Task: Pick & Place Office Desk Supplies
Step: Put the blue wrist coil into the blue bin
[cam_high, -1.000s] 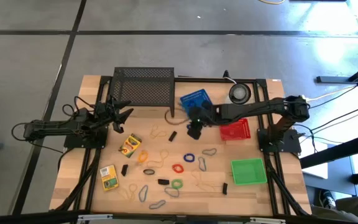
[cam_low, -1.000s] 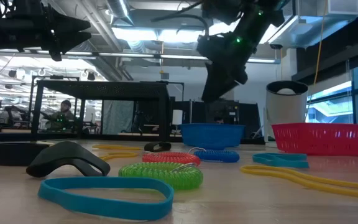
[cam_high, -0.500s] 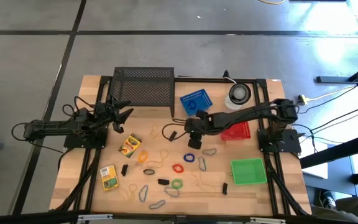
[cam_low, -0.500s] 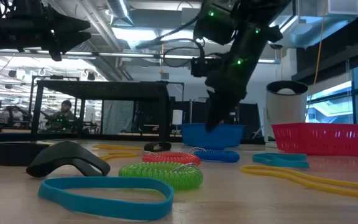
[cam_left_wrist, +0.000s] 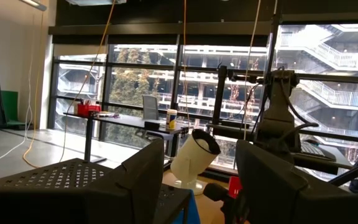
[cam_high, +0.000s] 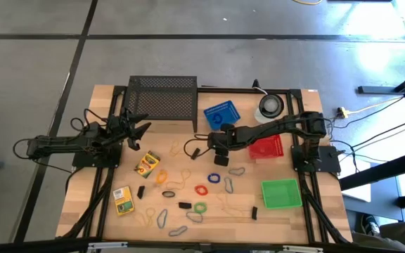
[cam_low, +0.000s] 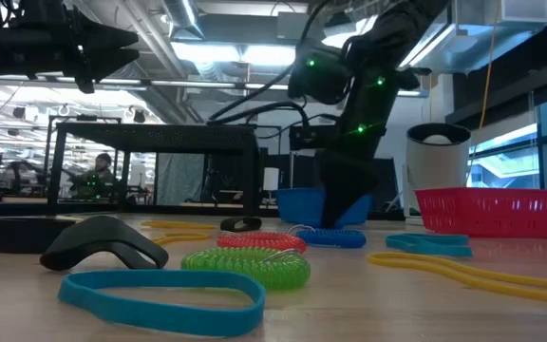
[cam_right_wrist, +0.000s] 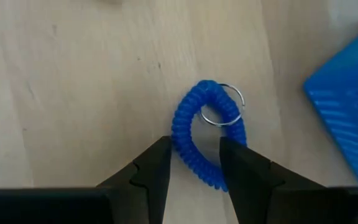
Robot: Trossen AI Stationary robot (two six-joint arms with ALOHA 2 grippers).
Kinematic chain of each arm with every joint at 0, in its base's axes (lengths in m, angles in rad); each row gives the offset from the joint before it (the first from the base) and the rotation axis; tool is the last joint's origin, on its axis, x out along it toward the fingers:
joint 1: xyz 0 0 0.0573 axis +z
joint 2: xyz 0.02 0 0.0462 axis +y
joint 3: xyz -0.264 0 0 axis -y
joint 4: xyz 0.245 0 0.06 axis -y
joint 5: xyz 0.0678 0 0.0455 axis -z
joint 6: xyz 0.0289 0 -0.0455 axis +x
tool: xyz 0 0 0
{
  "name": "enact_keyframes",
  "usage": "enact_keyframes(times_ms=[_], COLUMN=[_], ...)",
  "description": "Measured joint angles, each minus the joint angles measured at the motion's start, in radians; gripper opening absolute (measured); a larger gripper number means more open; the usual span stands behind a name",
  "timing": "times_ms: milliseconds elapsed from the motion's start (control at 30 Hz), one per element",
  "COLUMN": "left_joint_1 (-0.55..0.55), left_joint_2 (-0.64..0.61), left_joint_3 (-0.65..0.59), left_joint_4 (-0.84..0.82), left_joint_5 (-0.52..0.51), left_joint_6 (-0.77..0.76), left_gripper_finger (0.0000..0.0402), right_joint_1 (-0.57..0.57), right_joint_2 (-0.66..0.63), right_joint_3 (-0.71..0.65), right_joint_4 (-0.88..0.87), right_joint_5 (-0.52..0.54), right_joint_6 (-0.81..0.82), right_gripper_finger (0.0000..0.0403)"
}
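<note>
A blue coiled loop with a metal ring (cam_right_wrist: 205,127) lies flat on the wooden table (cam_high: 104,176) near its middle; it also shows in the low view (cam_low: 332,237). My right gripper (cam_right_wrist: 194,163) points steeply down over it, open, one finger on each side of the coil's band, and I see no touch. From above, the gripper (cam_high: 220,160) stands just beyond the blue loop (cam_high: 214,177). My left gripper (cam_high: 138,130) waits open, raised, at the table's left by the black mesh rack (cam_high: 162,98).
Red (cam_high: 201,190) and green (cam_high: 200,207) coils, thin rubber bands, small black clips and two crayon boxes (cam_high: 147,164) (cam_high: 122,200) lie scattered on the near half. A blue basket (cam_high: 221,114), a red one (cam_high: 266,147) and a green one (cam_high: 281,194) stand at the right.
My right gripper has come down from well above the table toward the blue coiled loop and has rolled a little about its own axis. Its fingers now stand low over the loop. The loop has not moved.
</note>
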Motion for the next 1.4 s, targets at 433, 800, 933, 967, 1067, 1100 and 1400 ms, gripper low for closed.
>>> enact_keyframes(times_ms=[433,800,933,967,1067,1100,1400], left_joint_1=[0.0,0.0,0.0,0.0,0.0,0.0,0.0], left_joint_2=[0.0,0.0,0.0,0.0,0.0,0.0,0.0], left_joint_3=[0.0,0.0,0.0,0.0,0.0,0.0,0.0], left_joint_4=[0.0,0.0,0.0,0.0,0.0,0.0,-0.004], left_joint_5=[0.0,0.0,0.0,0.0,0.0,0.0,-0.001], left_joint_6=[0.0,0.0,0.0,0.0,0.0,0.0,0.0], left_gripper_finger=[0.0194,0.0194,0.0194,0.0194,0.0194,0.0194,0.0194], right_joint_1=[-0.022,0.003,0.025,0.032,0.06,0.072,0.212], right_joint_2=[0.012,-0.042,-0.153,-0.177,-0.256,-0.284,-0.354], right_joint_3=[0.001,-0.009,-0.005,-0.005,-0.006,-0.005,-0.004], right_joint_4=[0.0,-0.022,0.016,0.033,0.152,0.199,0.764], right_joint_5=[-0.075,-0.093,-0.09,-0.078,-0.014,-0.001,-0.037], right_joint_6=[-0.002,0.03,0.041,0.041,0.033,0.023,-0.272], right_gripper_finger=[0.0048,0.0025,0.0017,0.0016,0.0016,0.0016,0.0017])
